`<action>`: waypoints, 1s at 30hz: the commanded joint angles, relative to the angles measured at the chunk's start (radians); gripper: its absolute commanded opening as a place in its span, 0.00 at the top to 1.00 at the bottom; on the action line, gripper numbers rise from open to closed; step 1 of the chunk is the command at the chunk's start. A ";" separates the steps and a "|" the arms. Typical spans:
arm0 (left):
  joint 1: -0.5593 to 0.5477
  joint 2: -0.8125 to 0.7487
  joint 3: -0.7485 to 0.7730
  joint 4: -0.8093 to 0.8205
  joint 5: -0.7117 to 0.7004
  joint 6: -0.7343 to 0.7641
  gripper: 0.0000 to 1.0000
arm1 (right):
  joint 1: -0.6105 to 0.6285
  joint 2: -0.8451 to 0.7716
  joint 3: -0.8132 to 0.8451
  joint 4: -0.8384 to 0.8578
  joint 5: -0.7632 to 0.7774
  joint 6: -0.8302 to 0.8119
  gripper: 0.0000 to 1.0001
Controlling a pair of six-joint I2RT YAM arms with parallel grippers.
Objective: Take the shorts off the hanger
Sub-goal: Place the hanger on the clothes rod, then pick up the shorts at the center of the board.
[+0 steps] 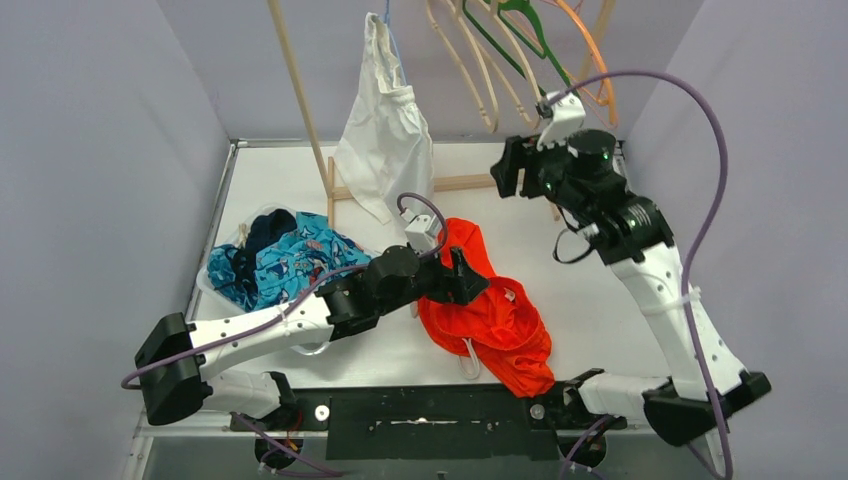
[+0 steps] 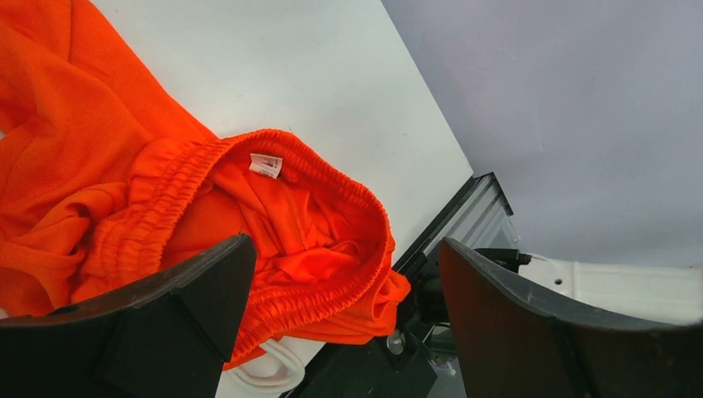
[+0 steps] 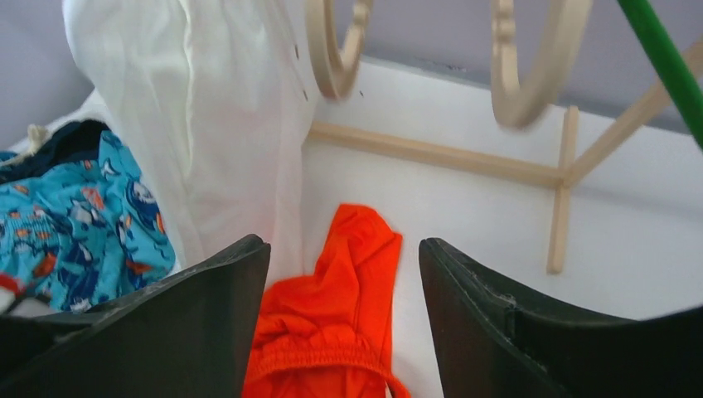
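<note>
Two pairs apart: left fingers (image 2: 199,290) above the orange shorts (image 2: 290,224), right fingers (image 3: 489,315) near seemingly wooden hangers (image 3: 336,50).

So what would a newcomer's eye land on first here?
The bright orange shorts, crumpled mid-table under the open left gripper. Next, the white garment hanging at the back beside the bare hangers. A teal shark-print pile lies on the left arm's side.

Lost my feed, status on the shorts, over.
Left pincer open over orange shorts lying on table. Right pincer open, empty, by bare hangers. White garment hangs at back. Nothing blocking.
</note>
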 commanded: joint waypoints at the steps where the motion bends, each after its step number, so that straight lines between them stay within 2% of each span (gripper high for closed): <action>1: -0.004 -0.054 -0.041 0.009 -0.007 -0.050 0.18 | -0.005 -0.255 -0.273 0.191 0.080 0.061 0.31; 6: -0.007 -0.077 -0.136 0.032 0.024 -0.114 0.18 | -0.004 -0.528 -0.655 0.274 0.130 0.259 0.28; 10: -0.016 -0.060 -0.179 0.052 0.073 -0.158 0.18 | -0.004 -0.627 -0.860 0.186 0.173 0.433 0.27; 14: -0.059 -0.036 -0.177 0.031 0.028 -0.207 0.18 | -0.005 -0.587 -0.929 0.060 0.247 0.535 0.25; 18: -0.094 -0.012 -0.172 -0.005 0.006 -0.299 0.18 | -0.014 -0.480 -0.906 -0.040 0.287 0.504 0.19; 22: -0.140 0.012 -0.176 -0.028 -0.004 -0.375 0.18 | -0.039 -0.372 -0.909 -0.062 0.152 0.426 0.19; 25: -0.164 0.051 -0.170 -0.017 -0.001 -0.402 0.18 | -0.050 -0.308 -0.936 -0.050 0.084 0.401 0.22; 29: -0.173 0.131 -0.162 0.069 0.014 -0.449 0.18 | -0.056 -0.283 -0.952 -0.016 0.036 0.403 0.39; 30: -0.173 0.149 -0.168 0.099 0.012 -0.473 0.18 | -0.055 -0.286 -0.957 -0.005 0.007 0.402 0.46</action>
